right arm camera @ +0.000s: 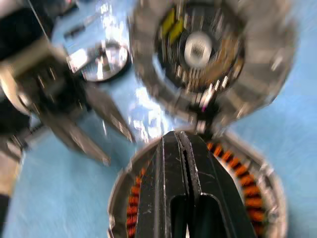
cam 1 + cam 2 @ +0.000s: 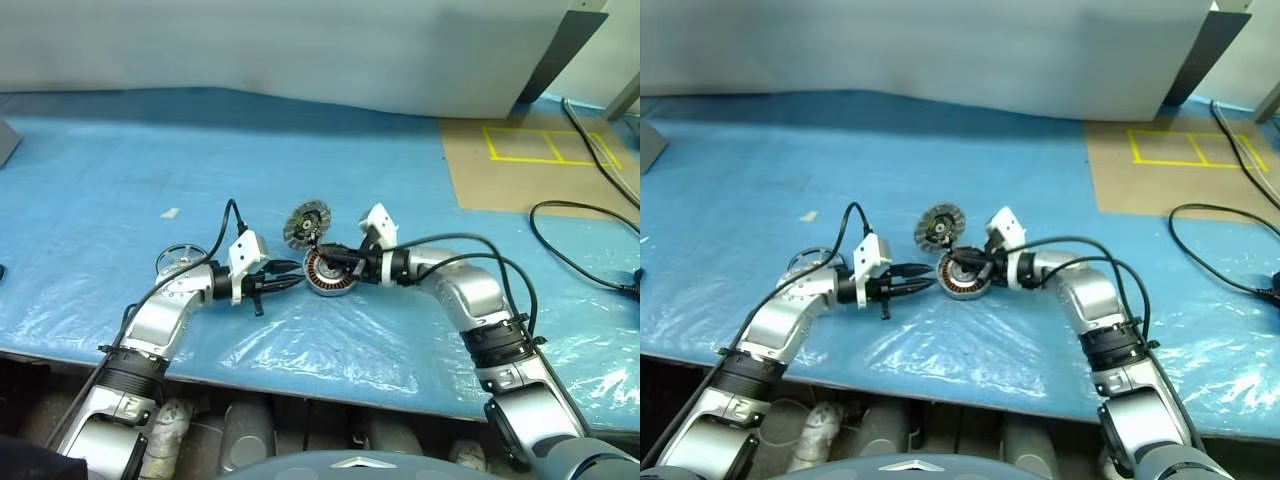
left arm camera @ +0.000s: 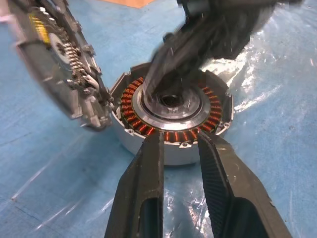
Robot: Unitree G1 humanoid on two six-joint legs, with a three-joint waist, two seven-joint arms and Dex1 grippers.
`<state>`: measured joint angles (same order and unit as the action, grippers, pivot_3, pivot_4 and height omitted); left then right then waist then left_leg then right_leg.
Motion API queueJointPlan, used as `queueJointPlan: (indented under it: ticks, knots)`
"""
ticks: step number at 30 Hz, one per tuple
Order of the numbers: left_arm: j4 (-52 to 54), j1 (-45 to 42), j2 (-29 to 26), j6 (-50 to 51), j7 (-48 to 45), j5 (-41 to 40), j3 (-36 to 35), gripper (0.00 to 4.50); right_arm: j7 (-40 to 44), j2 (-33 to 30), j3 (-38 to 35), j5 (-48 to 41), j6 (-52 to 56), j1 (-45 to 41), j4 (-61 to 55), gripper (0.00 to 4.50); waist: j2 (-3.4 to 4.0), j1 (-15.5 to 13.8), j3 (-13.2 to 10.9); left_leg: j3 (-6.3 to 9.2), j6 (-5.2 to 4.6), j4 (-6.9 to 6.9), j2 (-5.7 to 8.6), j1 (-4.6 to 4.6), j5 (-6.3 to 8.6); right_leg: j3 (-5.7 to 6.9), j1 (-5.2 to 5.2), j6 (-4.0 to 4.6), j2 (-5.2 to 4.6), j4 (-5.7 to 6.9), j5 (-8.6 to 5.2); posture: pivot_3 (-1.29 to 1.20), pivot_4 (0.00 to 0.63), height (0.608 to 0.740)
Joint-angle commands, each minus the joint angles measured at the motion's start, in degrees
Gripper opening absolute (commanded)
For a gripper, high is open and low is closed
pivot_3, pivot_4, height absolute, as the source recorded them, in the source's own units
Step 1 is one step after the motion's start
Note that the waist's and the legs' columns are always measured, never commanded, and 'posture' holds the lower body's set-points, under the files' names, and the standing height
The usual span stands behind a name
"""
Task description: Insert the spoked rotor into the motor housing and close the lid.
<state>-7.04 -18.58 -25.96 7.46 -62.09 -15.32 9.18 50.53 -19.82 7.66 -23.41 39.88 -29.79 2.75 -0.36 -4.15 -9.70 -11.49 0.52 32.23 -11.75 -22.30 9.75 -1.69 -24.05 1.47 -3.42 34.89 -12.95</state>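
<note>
The motor housing lies on the blue sheet, its orange-copper windings ringing a dark centre. The grey ribbed lid stands tilted up at the housing's far rim, inner face showing. My right gripper is shut, with its tips over the housing's centre. From the left, my left gripper points at the housing. Its fingers stand slightly apart with nothing between them, just short of the housing's wall. The spoked rotor lies flat behind my left forearm, partly hidden.
A brown board with yellow tape marks lies at the back right. Black cables trail over the sheet on the right. The table's front edge runs close below both arms. A small white scrap lies at the left.
</note>
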Motion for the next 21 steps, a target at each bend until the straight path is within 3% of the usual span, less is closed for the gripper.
queueJointPlan:
  ticks: [1,5,9,16,21]
  knots:
    - [-0.6,-1.4,-0.3,-1.8,-1.0,-0.5,-0.9,1.08,-0.1,-0.2,0.4,-0.4,0.2,-0.6,-2.5,0.03,0.00,0.0,0.0,-0.03,0.01,0.00,-0.03,-0.01,0.00,0.02,-0.01,0.00,0.05,0.01,0.00,0.00,0.150,0.740]
    - [-0.8,-1.3,-0.2,-2.1,-1.0,-0.6,-0.8,1.08,0.8,-3.7,9.8,8.1,-3.9,3.0,-0.9,0.03,0.00,0.0,0.0,-0.06,0.03,-0.05,-0.03,-0.04,0.00,0.08,-0.01,0.01,0.06,-0.01,0.00,0.00,0.150,0.740]
    - [0.3,-0.8,-0.2,-1.4,-0.4,-0.8,-0.9,1.08,-0.5,-4.9,12.2,12.1,-7.6,4.4,1.9,0.03,-0.01,0.1,0.0,-0.05,0.04,-0.03,0.00,0.06,0.01,0.03,0.05,0.01,0.00,-0.02,0.00,0.00,0.150,0.740]
    - [2.6,0.5,-0.3,-0.4,0.1,-1.0,-0.8,1.08,0.6,-0.8,0.7,-0.9,0.2,0.6,-2.1,0.03,-0.01,0.1,0.0,0.01,-0.02,0.00,0.05,0.37,0.05,-0.02,0.37,0.00,-0.07,-0.01,-0.02,0.00,0.150,0.740]
    - [3.2,0.8,-0.3,0.0,0.0,-1.1,-0.7,1.08,0.3,0.1,-1.3,-5.0,3.9,-1.6,-6.7,0.03,0.00,0.2,0.0,-0.02,0.02,-0.01,-0.01,0.06,0.01,0.00,0.02,0.01,0.00,0.00,-0.01,0.00,0.150,0.740]
